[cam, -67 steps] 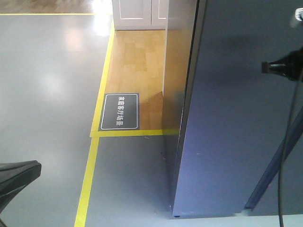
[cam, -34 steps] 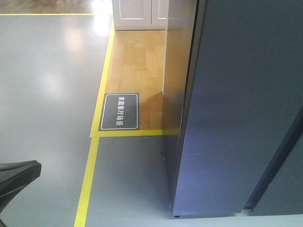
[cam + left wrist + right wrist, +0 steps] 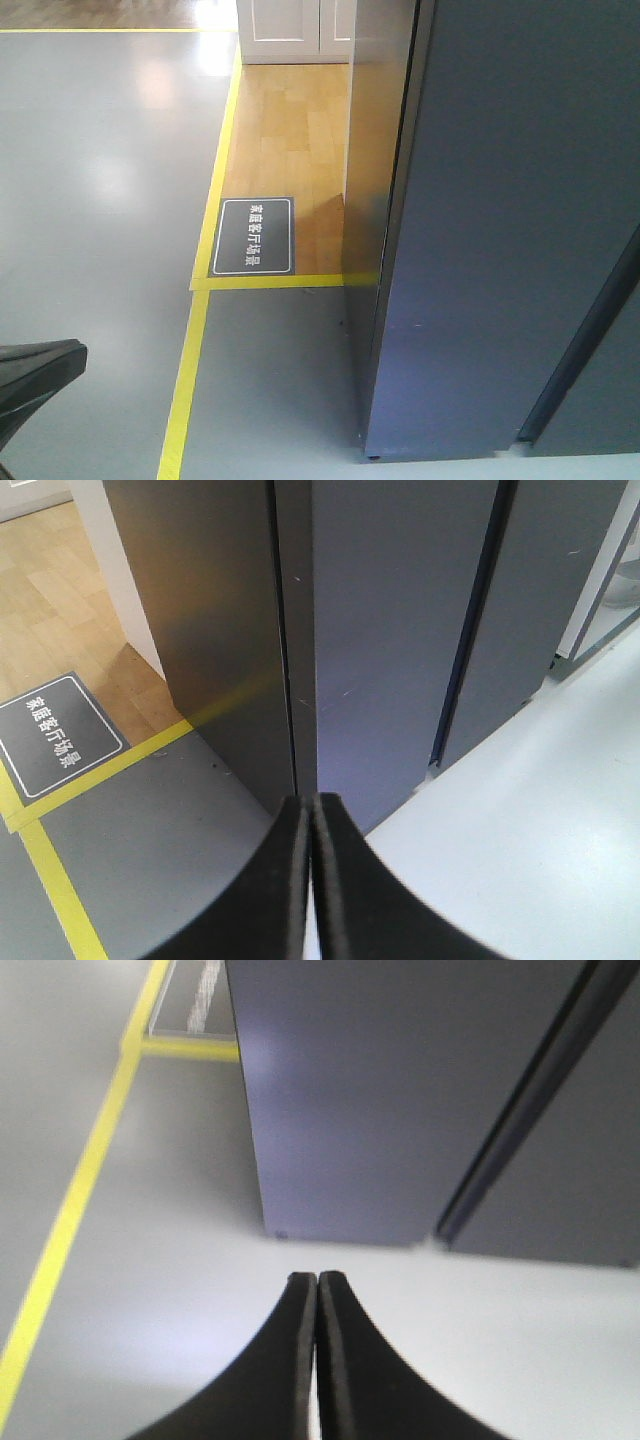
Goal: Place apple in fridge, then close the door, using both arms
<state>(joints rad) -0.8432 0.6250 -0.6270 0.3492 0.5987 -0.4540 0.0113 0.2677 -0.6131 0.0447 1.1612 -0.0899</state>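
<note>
The fridge stands at the right in the front view, dark grey. Its door lies flat and flush against it, with a dark seam running down at the far right. No white lining shows. The apple is out of view. My left gripper is shut with nothing between its fingers, well away from the door at the left of the front view. My right gripper is also shut and empty, over the pale floor in front of the door.
Yellow floor tape runs along the grey floor to the fridge's left. A dark floor sign lies on the wood flooring, with a white cabinet behind. A black arm part shows at the lower left.
Earlier a black arm part with a cable hung before the door at the upper right of the front view. It has left that view. The fridge has not moved.
</note>
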